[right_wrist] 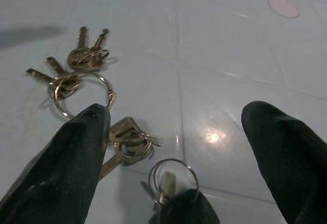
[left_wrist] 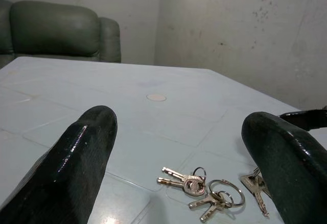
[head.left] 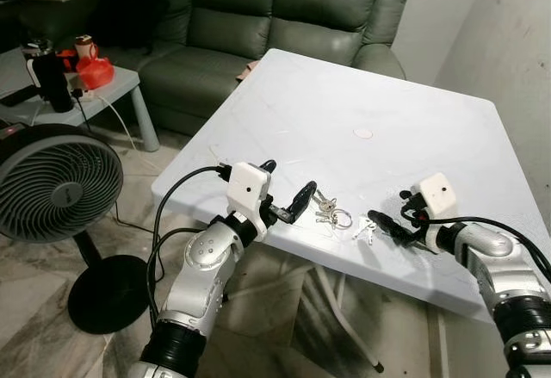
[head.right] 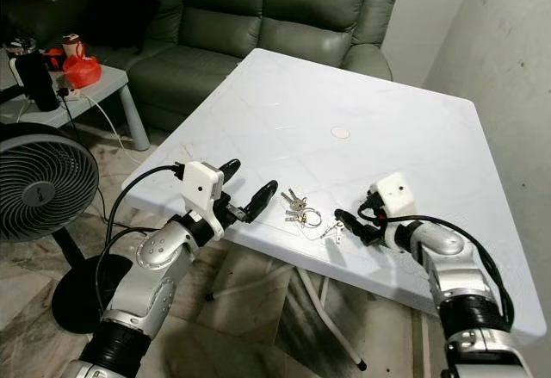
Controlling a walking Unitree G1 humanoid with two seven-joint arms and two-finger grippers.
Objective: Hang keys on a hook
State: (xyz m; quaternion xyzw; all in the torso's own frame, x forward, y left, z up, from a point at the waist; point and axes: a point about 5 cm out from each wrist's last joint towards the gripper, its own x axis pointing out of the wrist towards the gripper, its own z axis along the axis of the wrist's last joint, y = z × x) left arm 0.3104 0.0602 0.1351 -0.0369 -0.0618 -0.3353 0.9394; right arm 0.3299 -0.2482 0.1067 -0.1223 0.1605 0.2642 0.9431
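pick-up step: keys lie flat on white table, flanked by left gripper and right gripper, both spread wide, nothing held. a low closing pinch is likely called for.

Even indoor light, sharp head views, soft close-ups at the wrists

The white table is evenly bright and casts a dark shadow on the floor beneath its near edge; the far left of the room is dim. In the right wrist view a small glare spot sits on the tabletop beside the keys, and the black fingers close to the lens are blurred.
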